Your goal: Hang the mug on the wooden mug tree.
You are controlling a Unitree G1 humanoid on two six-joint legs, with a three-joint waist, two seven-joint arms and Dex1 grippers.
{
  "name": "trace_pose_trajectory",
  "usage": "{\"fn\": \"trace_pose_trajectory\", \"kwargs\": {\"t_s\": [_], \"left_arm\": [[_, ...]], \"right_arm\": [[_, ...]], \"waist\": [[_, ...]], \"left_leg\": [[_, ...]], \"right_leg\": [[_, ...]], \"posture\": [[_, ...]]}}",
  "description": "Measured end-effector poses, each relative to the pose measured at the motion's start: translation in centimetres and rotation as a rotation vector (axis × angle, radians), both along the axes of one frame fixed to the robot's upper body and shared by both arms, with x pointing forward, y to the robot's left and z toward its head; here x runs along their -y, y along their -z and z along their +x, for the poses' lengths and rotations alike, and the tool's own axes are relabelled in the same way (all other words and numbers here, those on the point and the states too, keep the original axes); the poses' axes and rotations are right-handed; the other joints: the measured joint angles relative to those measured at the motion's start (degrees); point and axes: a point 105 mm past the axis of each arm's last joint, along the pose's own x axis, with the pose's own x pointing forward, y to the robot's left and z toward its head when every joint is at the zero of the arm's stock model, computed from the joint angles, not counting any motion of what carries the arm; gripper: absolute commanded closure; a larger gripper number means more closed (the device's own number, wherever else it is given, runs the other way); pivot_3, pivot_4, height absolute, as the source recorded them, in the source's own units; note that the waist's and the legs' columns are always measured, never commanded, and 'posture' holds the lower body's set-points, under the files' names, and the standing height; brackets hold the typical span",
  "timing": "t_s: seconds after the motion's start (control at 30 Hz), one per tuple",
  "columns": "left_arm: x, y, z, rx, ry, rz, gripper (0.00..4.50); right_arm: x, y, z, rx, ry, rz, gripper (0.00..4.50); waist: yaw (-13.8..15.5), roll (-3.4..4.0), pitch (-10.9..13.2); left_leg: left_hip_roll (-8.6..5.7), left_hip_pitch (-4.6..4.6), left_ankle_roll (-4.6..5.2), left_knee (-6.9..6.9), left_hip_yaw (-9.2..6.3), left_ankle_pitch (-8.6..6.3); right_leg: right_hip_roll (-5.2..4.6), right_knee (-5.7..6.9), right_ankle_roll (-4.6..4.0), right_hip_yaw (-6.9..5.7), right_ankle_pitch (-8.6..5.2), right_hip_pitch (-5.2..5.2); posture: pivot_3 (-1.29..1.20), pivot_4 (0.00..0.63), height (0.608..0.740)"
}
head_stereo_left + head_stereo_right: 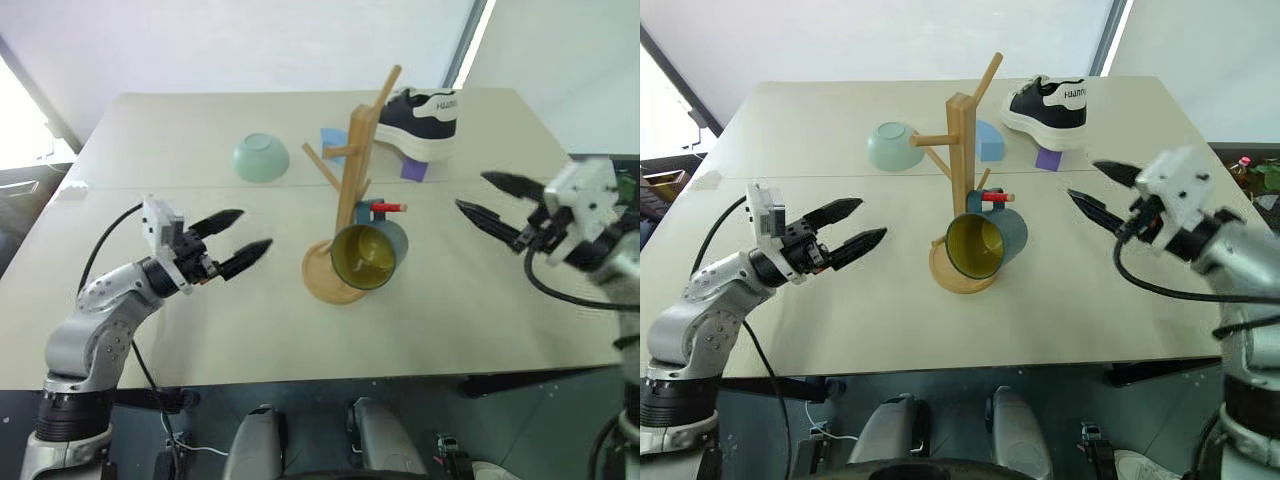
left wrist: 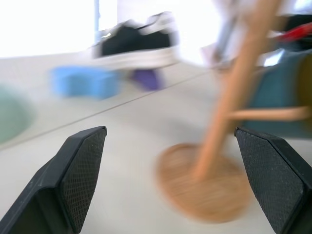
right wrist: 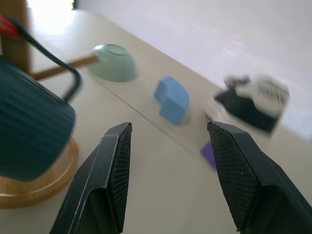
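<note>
We see the mug (image 1: pixel 987 243) hanging by its handle from a low peg of the wooden mug tree (image 1: pixel 962 175), mouth tipped toward us above the round base. Our right gripper (image 1: pixel 1092 190) sits off to its right, fingers spread and empty; our left gripper (image 1: pixel 854 224) is well apart on the other side, fingers likewise parted and holding nothing

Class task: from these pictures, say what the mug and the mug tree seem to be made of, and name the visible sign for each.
The mug: probably glazed ceramic; smooth dark teal outside, glossy yellow-olive inside, faint ribs on the wall. The mug tree: light, unpainted wood, judging by its pale tan colour and matte look.
</note>
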Motion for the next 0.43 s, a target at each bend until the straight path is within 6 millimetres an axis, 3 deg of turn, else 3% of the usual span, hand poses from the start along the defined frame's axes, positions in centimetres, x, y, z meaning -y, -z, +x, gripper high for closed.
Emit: {"fn": "trace_pose_trajectory", "kwargs": {"t_s": [0.07, 0.2, 0.43], "left_arm": [[-1.3, 1.9, 0.5, -0.024, -0.107, 0.028, 0.0], [-3.0, 5.1, 0.5, -0.064, -0.259, 0.047, 0.0], [-4.6, 5.7, 0.1, -0.048, -0.345, 0.066, 0.0]], "right_arm": [[1.0, 2.6, 0.1, -0.041, 0.067, 0.084, 1.95], [0.8, 5.4, 0.1, -0.052, 0.108, 0.155, 1.95], [0.2, 7.0, 0.5, -0.076, 0.085, 0.161, 1.95]], "waist": [[-0.1, 0.03, 0.0], [-0.1, 0.04, 0.0], [0.1, 0.05, 0.0]], "left_leg": [[0.0, 0.0, 0.0, 0.0, 0.03, 0.0], [0.02, 0.01, 0.0, 0.0, 0.0, 0.0], [0.04, -0.01, 0.0, 0.01, 0.0, 0.0]], "right_leg": [[-0.01, 0.04, 0.0, 0.01, 0.0, -0.04], [-0.01, 0.08, 0.0, 0.0, 0.0, -0.06], [-0.09, 0.07, 0.0, -0.01, 0.0, -0.06]], "posture": [[0.0, 0.15, 0.74], [0.0, 0.15, 0.74], [0.0, 0.15, 0.74]]}}
